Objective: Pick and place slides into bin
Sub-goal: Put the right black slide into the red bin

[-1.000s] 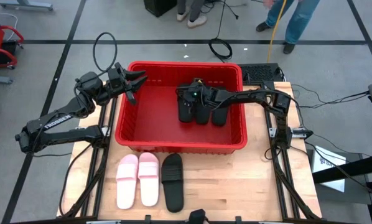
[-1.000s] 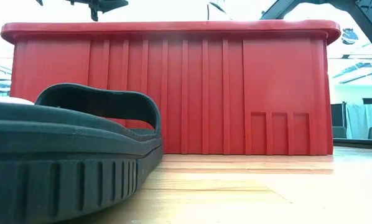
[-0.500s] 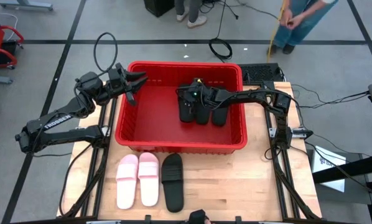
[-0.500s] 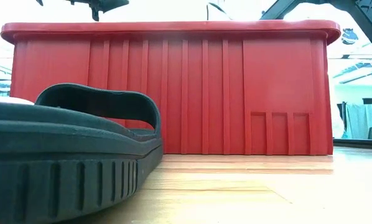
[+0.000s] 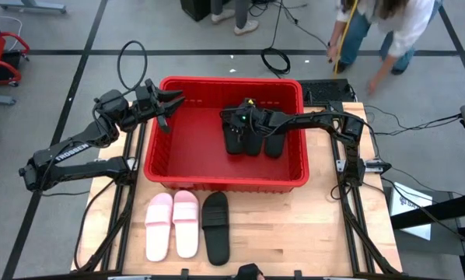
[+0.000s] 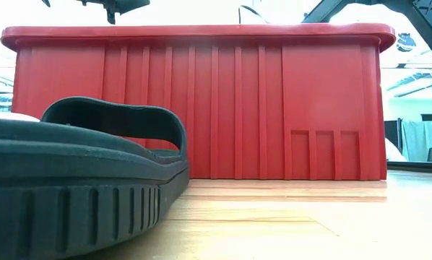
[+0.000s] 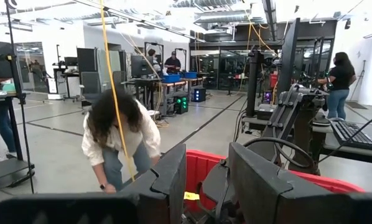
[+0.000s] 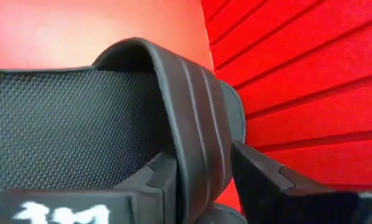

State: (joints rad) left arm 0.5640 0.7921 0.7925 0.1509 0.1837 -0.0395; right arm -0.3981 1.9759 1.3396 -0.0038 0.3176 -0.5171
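Grey floor surrounds the wooden table, and at 1 o'clock beyond it a person bends toward the floor; the left wrist view shows that person stooped behind a yellow cable, with more people standing far back in the room.

From the low view, the bin fills the frame as a red ribbed wall, so nothing inside it can be seen, and a black slide looms so close that only its sole and strap arch show.

From above, three black slides lie side by side in the bin's far half, partly covered by the right gripper, which sits over the leftmost one. The right wrist view shows its fingers opening on either side of that slide's ribbed strap, close to the red wall.

The left gripper hovers over the bin's rim at 10 o'clock, well apart from every slide, its two fingers spread with a gap between them.

On the table at 6 o'clock from the bin lie two pink slides and the fourth black one, side by side.
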